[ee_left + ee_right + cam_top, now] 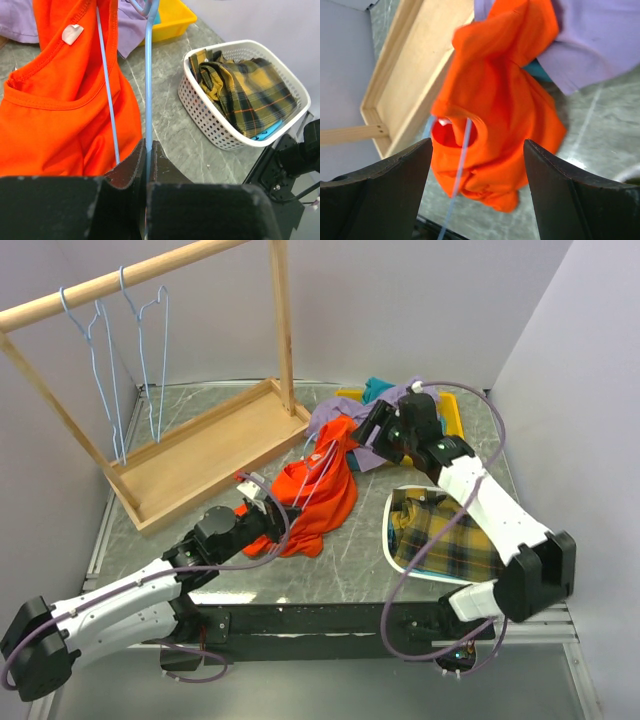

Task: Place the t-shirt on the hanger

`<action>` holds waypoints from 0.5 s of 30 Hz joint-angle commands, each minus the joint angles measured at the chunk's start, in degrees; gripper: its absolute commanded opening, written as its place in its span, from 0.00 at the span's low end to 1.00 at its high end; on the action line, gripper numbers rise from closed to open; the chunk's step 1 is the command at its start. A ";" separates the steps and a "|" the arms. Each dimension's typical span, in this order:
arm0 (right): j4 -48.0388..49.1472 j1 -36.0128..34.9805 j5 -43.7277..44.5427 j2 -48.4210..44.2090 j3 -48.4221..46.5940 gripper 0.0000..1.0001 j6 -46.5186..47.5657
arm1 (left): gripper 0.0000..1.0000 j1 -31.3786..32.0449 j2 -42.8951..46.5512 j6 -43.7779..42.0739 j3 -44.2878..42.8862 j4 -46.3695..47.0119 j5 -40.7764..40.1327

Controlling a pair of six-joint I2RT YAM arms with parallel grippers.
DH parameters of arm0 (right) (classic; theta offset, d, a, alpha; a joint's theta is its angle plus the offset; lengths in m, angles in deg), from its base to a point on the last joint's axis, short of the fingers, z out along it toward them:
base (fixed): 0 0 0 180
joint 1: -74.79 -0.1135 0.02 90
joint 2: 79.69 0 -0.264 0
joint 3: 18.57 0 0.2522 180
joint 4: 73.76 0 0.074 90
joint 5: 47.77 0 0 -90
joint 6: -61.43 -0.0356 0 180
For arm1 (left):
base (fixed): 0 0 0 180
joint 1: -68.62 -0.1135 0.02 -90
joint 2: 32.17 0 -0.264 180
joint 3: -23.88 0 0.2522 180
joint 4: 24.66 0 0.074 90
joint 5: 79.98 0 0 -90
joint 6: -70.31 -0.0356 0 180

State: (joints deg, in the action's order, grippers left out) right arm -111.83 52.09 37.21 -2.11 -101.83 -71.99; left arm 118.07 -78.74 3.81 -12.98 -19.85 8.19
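Left gripper (148,155) is pressed tight together on the hanger (148,90), pinching that thin, smooth, light-blue wire right between its black pads. The wire runs away from the fingers towards the far side. A second, finer strand slants across the t-shirt (55,125) at its round neck. The shirt is soft, bright orange cloth, crumpled in folds on the grey marbled table (170,125). It sits just left of the clamped wire, with a small white label (71,33) showing inside the collar.

Over on the other side, the right gripper (477,150) is spread wide, nothing between the fingers. It hovers above the orange heap, with the neck hole and the blue wire directly below. The shirt's far end lies against a smooth lavender garment (600,40). To the right stands a white perforated plastic basket (200,112), holding a yellow plaid cloth (250,90). A flat wooden tray (415,65) lies to the left.
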 commanded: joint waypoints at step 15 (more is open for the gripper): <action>-3.37 1.96 -6.85 23.67 -20.51 0.64 -7.56 | 0.01 7.32 -8.54 -12.87 -9.78 -0.02 -12.41</action>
State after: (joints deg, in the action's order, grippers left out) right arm -113.73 53.84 33.06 20.53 -121.32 -78.79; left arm 124.10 -86.30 -5.43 -19.40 -21.97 0.43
